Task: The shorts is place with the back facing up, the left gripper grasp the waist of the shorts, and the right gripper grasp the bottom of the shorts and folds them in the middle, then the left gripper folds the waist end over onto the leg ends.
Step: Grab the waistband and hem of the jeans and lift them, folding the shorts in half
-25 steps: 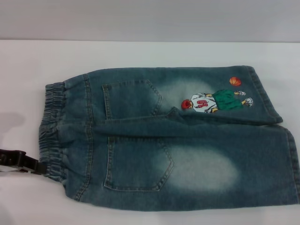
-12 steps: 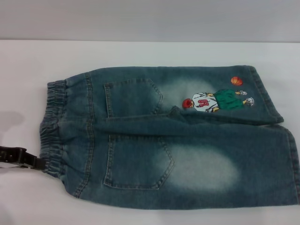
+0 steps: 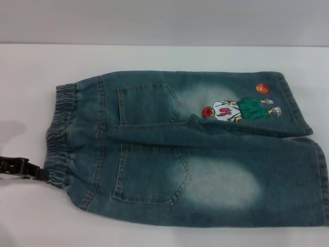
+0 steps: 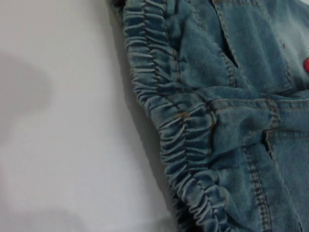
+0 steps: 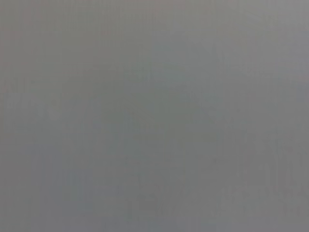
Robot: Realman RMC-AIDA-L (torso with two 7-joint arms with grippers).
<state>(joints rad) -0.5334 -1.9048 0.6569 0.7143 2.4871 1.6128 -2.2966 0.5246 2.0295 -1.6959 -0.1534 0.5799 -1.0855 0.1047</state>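
Note:
The denim shorts (image 3: pixel 205 170) lie flat on the white table (image 3: pixel 31 77), back up, both patch pockets and the cartoon print showing. The ruffled waist (image 3: pixel 61 134) points to the left and the leg ends (image 3: pixel 295 103) point to the right. My left gripper (image 3: pixel 43 174) reaches in from the left edge, its black jaw meeting the near end of the waist and shut on it. The left wrist view shows the puckered waist (image 4: pixel 164 111) close up, without the gripper's fingers. The right gripper is out of view, and the right wrist view shows only plain grey.
White table surface runs all round the shorts, with a wide strip on the left and behind them. A pale wall (image 3: pixel 164 20) rises at the table's far edge. The near leg reaches the picture's right edge.
My left gripper has moved away from the near edge with the waist's near end. The waist has bunched and shifted right and slightly farther away, while the leg ends have hardly moved.

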